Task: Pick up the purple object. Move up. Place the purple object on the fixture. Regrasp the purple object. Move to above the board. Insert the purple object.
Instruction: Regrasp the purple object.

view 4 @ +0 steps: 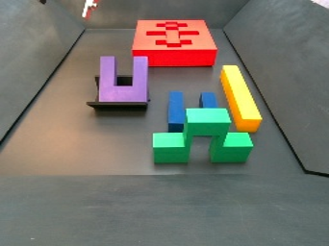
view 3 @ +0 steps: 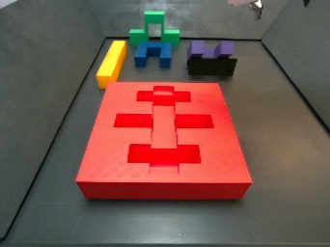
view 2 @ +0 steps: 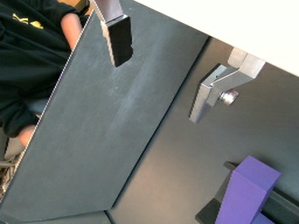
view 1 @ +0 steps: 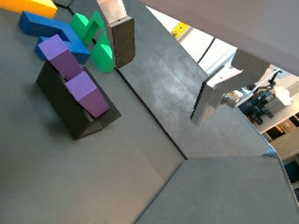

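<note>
The purple object [view 3: 213, 48] is a U-shaped block standing prongs-up on the fixture [view 3: 213, 67], a low black block near the back wall. Both also show in a side view: the purple object [view 4: 123, 79] on the fixture [view 4: 115, 103]. In a wrist view the purple object [view 1: 73, 74] sits off to the side of my gripper [view 1: 166, 68]. My gripper [view 2: 163, 68] is open and empty, its fingers [view 2: 117, 39] wide apart above bare dark floor. Only a sliver of it shows at the upper edge of both side views. The red board [view 3: 110, 164] lies in the foreground, cut-outs empty.
A yellow bar [view 3: 114, 63], a blue arch block [view 3: 156, 53] and a green block [view 3: 154, 29] stand behind the board, beside the fixture. They also show in a wrist view: green [view 1: 87, 39], blue [view 1: 52, 31]. Dark walls enclose the floor.
</note>
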